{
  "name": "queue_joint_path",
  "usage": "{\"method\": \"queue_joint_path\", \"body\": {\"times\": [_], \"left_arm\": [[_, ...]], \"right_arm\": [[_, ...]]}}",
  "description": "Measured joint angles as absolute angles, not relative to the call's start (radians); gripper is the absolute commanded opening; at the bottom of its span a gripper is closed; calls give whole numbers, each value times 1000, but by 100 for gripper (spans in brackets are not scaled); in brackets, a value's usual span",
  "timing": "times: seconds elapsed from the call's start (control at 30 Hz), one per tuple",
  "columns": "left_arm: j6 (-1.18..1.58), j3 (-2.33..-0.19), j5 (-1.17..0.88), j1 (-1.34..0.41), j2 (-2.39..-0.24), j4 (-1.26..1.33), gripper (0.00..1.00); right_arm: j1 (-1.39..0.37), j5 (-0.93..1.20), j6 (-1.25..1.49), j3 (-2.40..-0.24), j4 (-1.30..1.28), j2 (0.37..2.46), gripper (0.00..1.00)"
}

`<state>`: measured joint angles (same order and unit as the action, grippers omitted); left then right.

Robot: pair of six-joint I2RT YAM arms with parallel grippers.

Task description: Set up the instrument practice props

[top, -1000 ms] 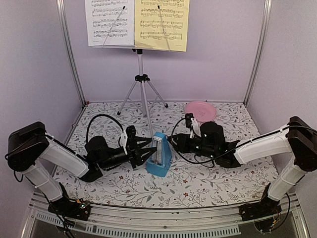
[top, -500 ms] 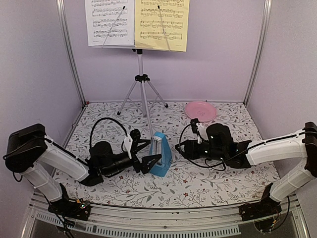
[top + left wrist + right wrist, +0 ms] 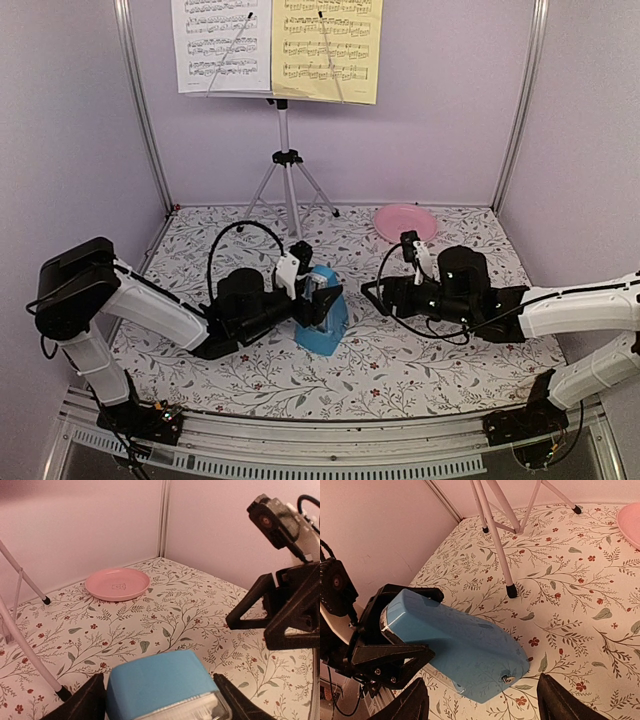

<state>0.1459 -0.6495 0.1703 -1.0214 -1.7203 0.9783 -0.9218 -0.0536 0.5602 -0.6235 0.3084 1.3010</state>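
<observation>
The blue pyramid metronome (image 3: 322, 312) stands upright on the floral mat, in front of the silver tripod music stand (image 3: 285, 165). My left gripper (image 3: 314, 296) is closing on the metronome's narrow top (image 3: 160, 685), one finger (image 3: 82, 702) on each side. My right gripper (image 3: 368, 293) is open and empty, a little to the right of the metronome (image 3: 460, 645); its fingertips (image 3: 417, 700) frame the bottom of the right wrist view. The white sheet (image 3: 220, 45) and the yellow sheet (image 3: 325, 50) rest side by side on the stand's desk.
The pink round plate (image 3: 405, 222) lies at the back right of the mat, also in the left wrist view (image 3: 117, 584). The stand's legs (image 3: 497, 545) spread just behind the metronome. Purple walls with metal posts (image 3: 140, 110) enclose the mat.
My left gripper moved right and forward and brought its open fingers round the metronome's top. My right gripper drew back to the right, away from the metronome.
</observation>
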Motion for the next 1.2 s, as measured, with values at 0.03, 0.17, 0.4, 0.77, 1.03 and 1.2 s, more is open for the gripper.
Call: {"method": "queue_joint_path", "body": {"times": [0.03, 0.17, 0.4, 0.77, 1.03, 1.2], "left_arm": [[146, -652, 164, -1018, -1723, 982, 63], [119, -649, 78, -998, -1739, 1025, 58], [52, -659, -255, -944, -1787, 1113, 52], [75, -764, -565, -886, -1881, 1121, 84], [72, -677, -466, -885, -1751, 1070, 87], [73, -596, -420, -885, -1696, 1073, 76]], "right_arm": [[-922, -55, 560, -620, 307, 1288, 76], [-922, -64, 559, -609, 305, 1249, 78], [-922, -68, 550, -608, 303, 1212, 81], [-922, 2, 534, -675, 299, 1262, 89], [-922, 56, 534, -709, 300, 1307, 89], [-922, 72, 534, -730, 300, 1342, 88]]}}
